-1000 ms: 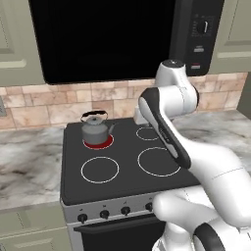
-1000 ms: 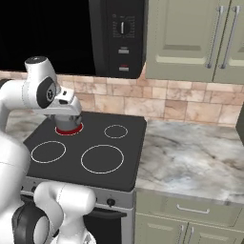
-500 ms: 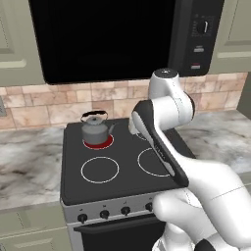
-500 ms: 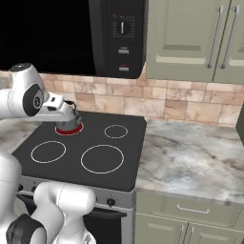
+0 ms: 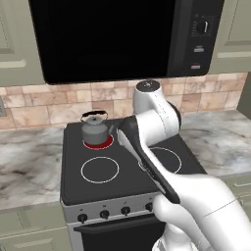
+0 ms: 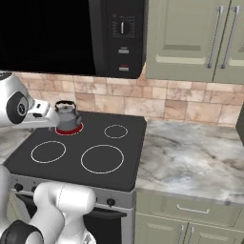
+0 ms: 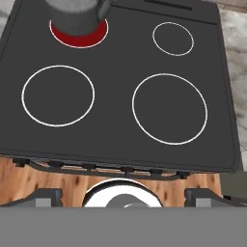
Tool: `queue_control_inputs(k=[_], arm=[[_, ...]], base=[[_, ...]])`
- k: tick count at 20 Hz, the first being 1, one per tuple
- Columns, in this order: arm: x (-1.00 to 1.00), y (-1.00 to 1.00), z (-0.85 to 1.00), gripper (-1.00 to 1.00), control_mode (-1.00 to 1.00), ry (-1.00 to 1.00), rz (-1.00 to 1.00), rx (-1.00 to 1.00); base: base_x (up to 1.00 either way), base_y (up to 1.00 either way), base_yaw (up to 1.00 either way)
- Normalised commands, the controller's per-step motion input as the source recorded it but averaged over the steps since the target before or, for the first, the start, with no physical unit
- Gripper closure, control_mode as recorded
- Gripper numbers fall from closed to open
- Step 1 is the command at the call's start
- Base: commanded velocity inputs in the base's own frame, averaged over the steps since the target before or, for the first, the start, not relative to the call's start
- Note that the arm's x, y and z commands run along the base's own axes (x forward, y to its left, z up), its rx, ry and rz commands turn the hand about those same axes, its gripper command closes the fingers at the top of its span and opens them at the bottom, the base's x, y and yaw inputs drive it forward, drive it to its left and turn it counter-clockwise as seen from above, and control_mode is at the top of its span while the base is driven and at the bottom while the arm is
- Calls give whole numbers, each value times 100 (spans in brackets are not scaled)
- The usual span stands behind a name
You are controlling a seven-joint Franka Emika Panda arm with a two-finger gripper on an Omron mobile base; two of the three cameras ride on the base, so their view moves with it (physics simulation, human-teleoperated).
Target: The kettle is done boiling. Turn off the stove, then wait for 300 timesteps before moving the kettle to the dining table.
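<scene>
- While the rear left burner (image 5: pixel 98 142) glows red, we see the small grey kettle (image 5: pixel 94 128) sitting on it, with its thin black handle arched above the domed lid.
- We find that burner at the back left corner of the black glass stove (image 5: pixel 127 176), whose other three burners show as plain white rings.
- Our white arm (image 5: pixel 152 147) reaches over the middle of the stove, bent above the right-hand burners, just right of the kettle and apart from it.
- From the hand view we look down on the stove top, where the kettle (image 7: pixel 77 14) sits at the upper left, cut off by the frame edge.
- We see the gripper (image 7: pixel 123 195) spread fully apart at the bottom of that view, holding nothing, above the stove's front edge and its row of black knobs (image 7: pixel 125 170).
- Behind the stove we note a tan tile backsplash (image 6: pixel 157 102), a black microwave (image 5: pixel 112 37) above, and a marble counter (image 6: pixel 190 157) on either side.
</scene>
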Motion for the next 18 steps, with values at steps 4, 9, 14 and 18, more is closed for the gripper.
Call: queue_control_inputs(k=[4, 9, 14, 18], arm=[[-8, 33, -16, -100, -100, -1, 0, -5], [-12, 30, -18, -100, -100, -2, 0, -4], [-20, 23, -18, -100, -100, -3, 0, -3], [-25, 19, -20, -100, -100, -5, 0, -3]], base=[[0, 0, 0], [0, 0, 0], [0, 0, 0], [0, 0, 0]])
